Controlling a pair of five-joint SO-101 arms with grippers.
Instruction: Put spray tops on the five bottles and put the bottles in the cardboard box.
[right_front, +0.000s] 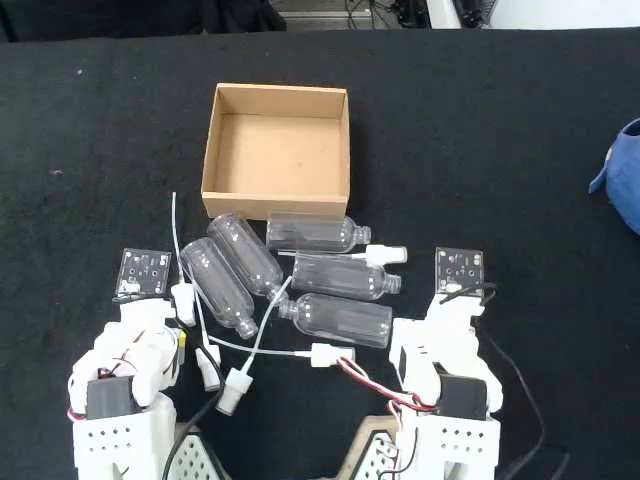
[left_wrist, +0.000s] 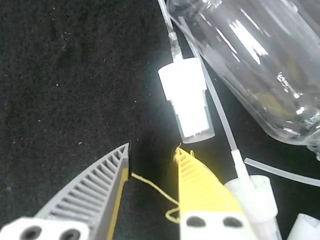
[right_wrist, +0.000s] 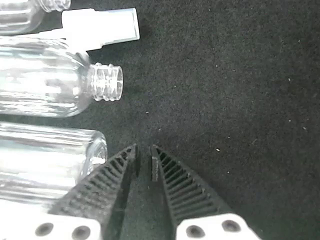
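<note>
Bottles (right_wrist: 45, 90) cut off at wrist-view edges; left hand (left_wrist: 151, 147) apart, right hand (right_wrist: 143, 148) nearly together.

Right gripper (right_wrist: 144, 152), jaws all but closed, over black cloth (right_wrist: 235, 90); uncapped bottle (right_wrist: 55, 82) alongside, white spray top (right_wrist: 102, 25) beyond.

Black cloth (right_front: 520, 150), flecked with pale lint, covers the table from edge to edge. A blue object (right_front: 625, 180), partly cut off, rests at the cloth's right edge. Dark cables (right_front: 372, 12) trail beyond the table's far edge.
</note>
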